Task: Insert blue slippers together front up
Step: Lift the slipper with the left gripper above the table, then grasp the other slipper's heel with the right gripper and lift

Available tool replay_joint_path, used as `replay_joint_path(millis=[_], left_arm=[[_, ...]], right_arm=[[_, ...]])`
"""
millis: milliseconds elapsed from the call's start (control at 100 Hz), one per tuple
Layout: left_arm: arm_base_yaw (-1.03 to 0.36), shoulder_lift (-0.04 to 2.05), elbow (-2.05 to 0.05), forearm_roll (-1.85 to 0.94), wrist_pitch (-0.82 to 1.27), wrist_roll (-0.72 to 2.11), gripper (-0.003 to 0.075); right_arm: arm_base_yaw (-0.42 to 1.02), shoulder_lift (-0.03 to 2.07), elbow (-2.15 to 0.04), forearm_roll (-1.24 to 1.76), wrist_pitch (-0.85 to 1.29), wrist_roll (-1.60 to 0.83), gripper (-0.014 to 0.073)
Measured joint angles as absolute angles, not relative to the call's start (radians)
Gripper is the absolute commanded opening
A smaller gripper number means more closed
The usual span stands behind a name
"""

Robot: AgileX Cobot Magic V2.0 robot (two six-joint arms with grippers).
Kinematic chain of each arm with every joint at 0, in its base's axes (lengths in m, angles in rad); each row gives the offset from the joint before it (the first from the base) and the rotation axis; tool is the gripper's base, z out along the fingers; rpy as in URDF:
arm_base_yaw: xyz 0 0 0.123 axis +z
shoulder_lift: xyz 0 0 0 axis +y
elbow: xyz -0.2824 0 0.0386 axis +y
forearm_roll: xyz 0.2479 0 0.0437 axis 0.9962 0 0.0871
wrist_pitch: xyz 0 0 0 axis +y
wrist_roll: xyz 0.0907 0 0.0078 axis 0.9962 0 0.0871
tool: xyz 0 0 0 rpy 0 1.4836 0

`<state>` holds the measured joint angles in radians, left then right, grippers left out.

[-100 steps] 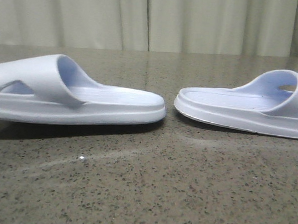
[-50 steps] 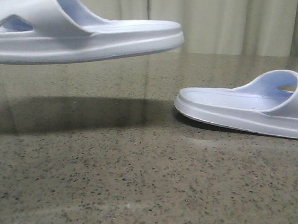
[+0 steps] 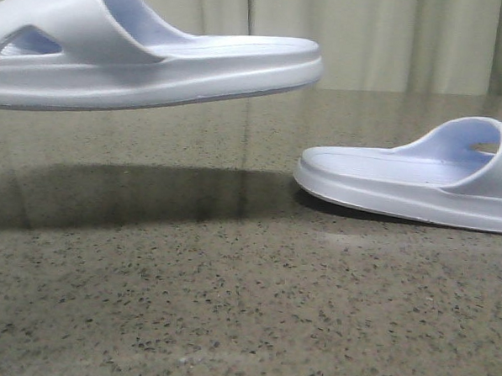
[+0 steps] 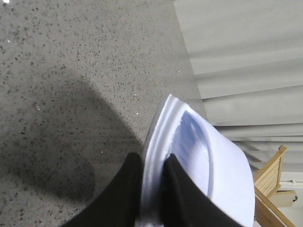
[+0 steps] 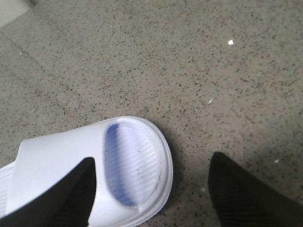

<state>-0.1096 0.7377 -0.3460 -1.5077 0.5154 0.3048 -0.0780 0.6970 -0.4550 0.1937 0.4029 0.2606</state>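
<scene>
One pale blue slipper (image 3: 148,60) hangs in the air at the upper left of the front view, sole down, its shadow on the table below. My left gripper (image 4: 152,163) is shut on that slipper's (image 4: 199,161) toe-end rim, one black finger under the sole and one on the footbed. The other blue slipper (image 3: 411,180) lies flat on the table at the right. My right gripper (image 5: 150,165) is open above the end of this slipper (image 5: 132,170); one finger (image 5: 71,198) overlaps the strap, the other (image 5: 246,194) is over bare table.
The table (image 3: 245,306) is a dark speckled stone top. A pale curtain (image 3: 368,42) hangs behind it. A wooden frame (image 4: 272,172) shows past the table's edge in the left wrist view.
The left slipper was lifted off the table and now hangs well above it; in the last half second it shifted slightly right. The right slipper has not moved.
</scene>
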Motion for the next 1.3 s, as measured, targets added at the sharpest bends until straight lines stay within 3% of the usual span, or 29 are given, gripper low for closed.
replay_joint_path(millis=[520, 1300], left_arm=[[-0.110, 0.738, -0.346, -1.508, 0.528, 0.307, 0.0016], [-0.110, 0.738, -0.346, -1.508, 0.530, 0.307, 0.0016]], right_arm=[[-0.078, 0.935, -0.455, 0.306, 0.297, 0.265, 0.0433], [-0.043, 1.039, -0.467, 0.344, 0.222, 0.265, 0.0433]])
